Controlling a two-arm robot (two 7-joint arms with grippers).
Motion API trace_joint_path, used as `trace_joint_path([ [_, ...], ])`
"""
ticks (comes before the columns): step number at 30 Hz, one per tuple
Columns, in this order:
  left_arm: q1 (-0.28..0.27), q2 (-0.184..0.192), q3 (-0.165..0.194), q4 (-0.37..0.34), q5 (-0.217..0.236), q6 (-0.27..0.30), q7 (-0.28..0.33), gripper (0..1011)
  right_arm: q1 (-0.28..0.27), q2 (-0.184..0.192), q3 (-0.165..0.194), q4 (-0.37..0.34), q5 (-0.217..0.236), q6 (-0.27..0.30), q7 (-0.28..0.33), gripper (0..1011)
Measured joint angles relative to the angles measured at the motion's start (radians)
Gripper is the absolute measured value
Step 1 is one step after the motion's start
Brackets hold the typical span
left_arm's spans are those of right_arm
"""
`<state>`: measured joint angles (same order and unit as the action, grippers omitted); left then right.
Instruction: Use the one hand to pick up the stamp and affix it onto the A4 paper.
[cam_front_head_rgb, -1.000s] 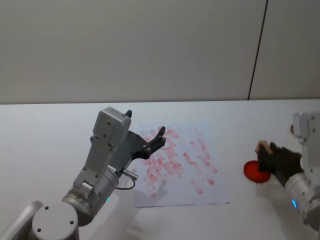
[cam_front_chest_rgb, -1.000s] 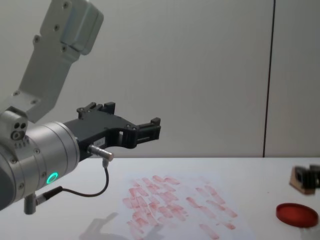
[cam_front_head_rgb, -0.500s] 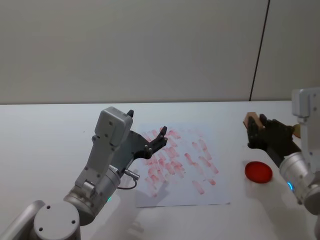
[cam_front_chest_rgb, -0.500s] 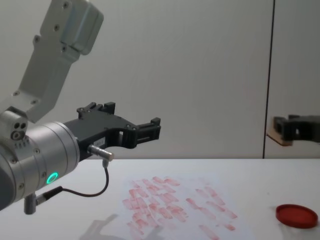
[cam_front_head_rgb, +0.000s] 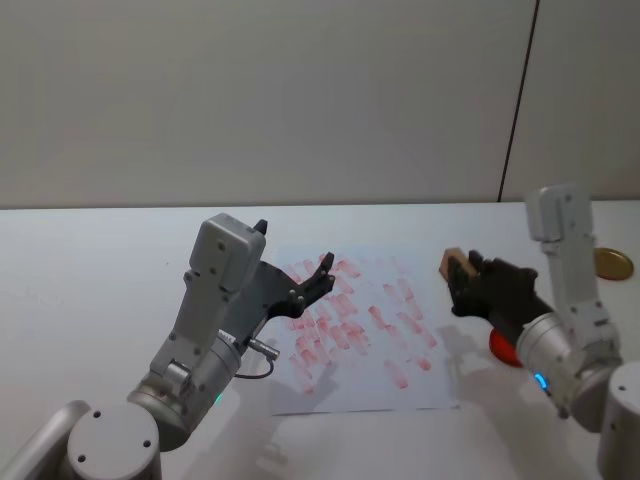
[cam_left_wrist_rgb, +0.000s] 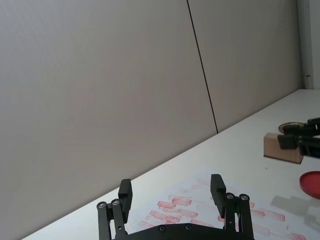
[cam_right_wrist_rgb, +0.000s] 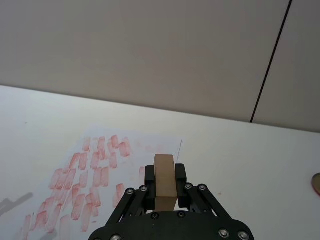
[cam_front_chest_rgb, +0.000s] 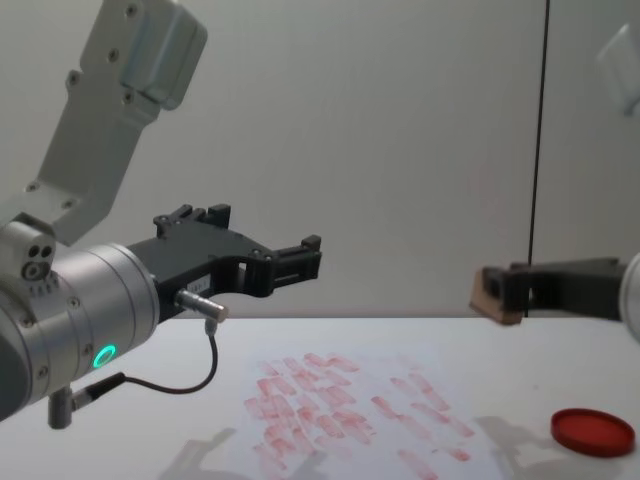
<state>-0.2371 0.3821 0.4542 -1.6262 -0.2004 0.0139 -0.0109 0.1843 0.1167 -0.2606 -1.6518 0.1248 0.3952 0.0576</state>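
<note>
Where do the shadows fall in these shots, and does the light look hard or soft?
Head view: the right pincer, shut on the stamp, throws a soft-edged shadow at the A4 paper's right edge. Chest view: a faint shadow lies on the table beneath the raised, open left pincer. Light looks diffuse; no glare.

The stamp (cam_right_wrist_rgb: 164, 181) is bare matt wood; the paper (cam_front_head_rgb: 350, 395) is matt white.

A round red ink pad (cam_front_chest_rgb: 593, 432) lies on the white table (cam_front_head_rgb: 80, 280), a brass-coloured disc (cam_front_head_rgb: 612, 263) farther back.
</note>
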Motion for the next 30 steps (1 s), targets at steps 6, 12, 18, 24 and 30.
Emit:
trace_joint_path([
  [6, 0.0, 0.0, 0.0, 0.0, 0.0, 0.0, 0.0, 993, 0.014, -0.016, -0.013, 0.037, -0.009, 0.046, 0.02, 223],
  [12, 0.0, 0.0, 0.0, 0.0, 0.0, 0.0, 0.0, 993, 0.033, -0.035, -0.026, 0.087, -0.023, 0.083, 0.037, 223],
  [18, 0.0, 0.0, 0.0, 0.0, 0.0, 0.0, 0.0, 993, 0.05, -0.049, -0.034, 0.134, -0.037, 0.102, 0.048, 223],
  [24, 0.0, 0.0, 0.0, 0.0, 0.0, 0.0, 0.0, 993, 0.064, -0.06, -0.041, 0.174, -0.05, 0.113, 0.054, 223],
  [30, 0.0, 0.0, 0.0, 0.0, 0.0, 0.0, 0.0, 993, 0.074, -0.068, -0.044, 0.203, -0.063, 0.121, 0.055, 223],
])
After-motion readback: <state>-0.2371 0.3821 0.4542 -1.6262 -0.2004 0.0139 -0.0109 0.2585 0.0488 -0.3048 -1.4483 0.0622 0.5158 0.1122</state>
